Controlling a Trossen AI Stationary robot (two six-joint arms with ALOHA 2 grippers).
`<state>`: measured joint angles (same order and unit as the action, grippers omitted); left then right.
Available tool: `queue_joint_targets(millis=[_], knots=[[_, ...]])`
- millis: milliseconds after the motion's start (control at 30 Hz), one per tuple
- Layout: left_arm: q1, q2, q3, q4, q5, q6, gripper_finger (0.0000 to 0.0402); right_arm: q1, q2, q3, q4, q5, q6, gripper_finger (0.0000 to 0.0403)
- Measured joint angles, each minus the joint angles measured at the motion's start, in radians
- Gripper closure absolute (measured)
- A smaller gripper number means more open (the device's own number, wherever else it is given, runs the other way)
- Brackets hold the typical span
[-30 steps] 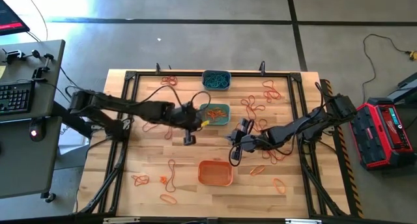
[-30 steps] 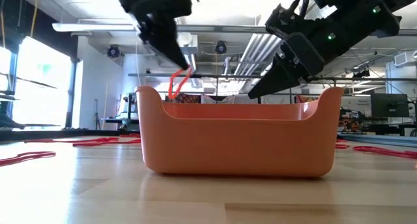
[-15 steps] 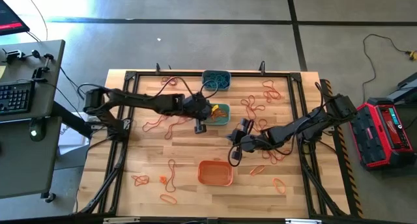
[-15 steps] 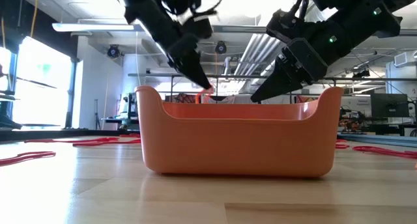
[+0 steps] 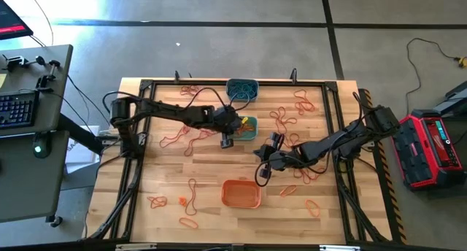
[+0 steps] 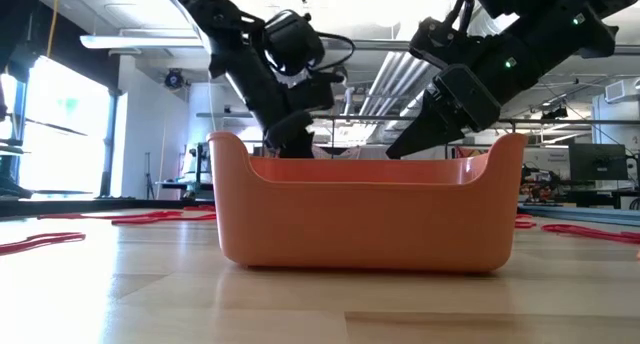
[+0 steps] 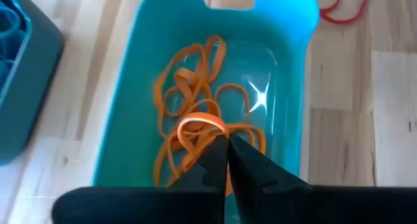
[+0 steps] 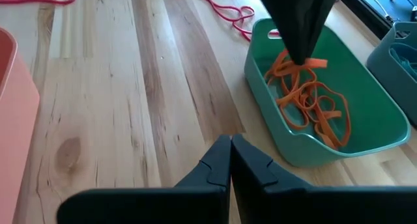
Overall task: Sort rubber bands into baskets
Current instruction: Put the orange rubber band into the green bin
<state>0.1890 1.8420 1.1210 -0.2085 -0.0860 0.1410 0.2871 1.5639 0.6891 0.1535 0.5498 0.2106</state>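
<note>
Orange rubber bands (image 7: 195, 126) are piled in the teal-green basket (image 7: 287, 87), just above table centre in the high view. One orange band (image 7: 201, 123) is pinched at the tips of the left gripper (image 7: 227, 144), which is lowered into that basket; its fingers are clenched on the band. Whether the band already rests on the pile is hard to tell. At 12 o'clock of it, the grey-blue basket (image 5: 241, 89) is seen; it holds a pile of teal-blue rubber bands. The orange basket (image 5: 241, 193) sits at 6 o'clock. The right gripper (image 8: 230, 144) is closed on nothing, above bare table (image 8: 130, 107) between the teal-green and orange baskets. Loose red bands (image 5: 186, 138) are scattered around.
</note>
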Motion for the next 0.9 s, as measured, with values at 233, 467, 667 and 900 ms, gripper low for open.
queue_joint_targets(millis=[233, 467, 667, 900], knots=[[-0.026, 0.005, 0.000, 0.004, 0.002, 0.001, 0.0339, 0.000, 0.000, 0.000, 0.000, 0.000, 0.002, 0.0403], [-0.071, -0.070, 0.000, 0.005, 0.002, 0.075, 0.0288, 0.000, 0.000, 0.000, -0.008, 0.000, -0.004, 0.0403], [-0.099, -0.101, -0.002, 0.013, 0.038, 0.089, 0.0276, 0.000, 0.000, 0.000, -0.007, 0.000, -0.006, 0.0403], [-0.131, -0.115, -0.070, -0.026, 0.126, 0.112, 0.0275, 0.000, 0.000, 0.000, -0.007, 0.000, -0.006, 0.0403]])
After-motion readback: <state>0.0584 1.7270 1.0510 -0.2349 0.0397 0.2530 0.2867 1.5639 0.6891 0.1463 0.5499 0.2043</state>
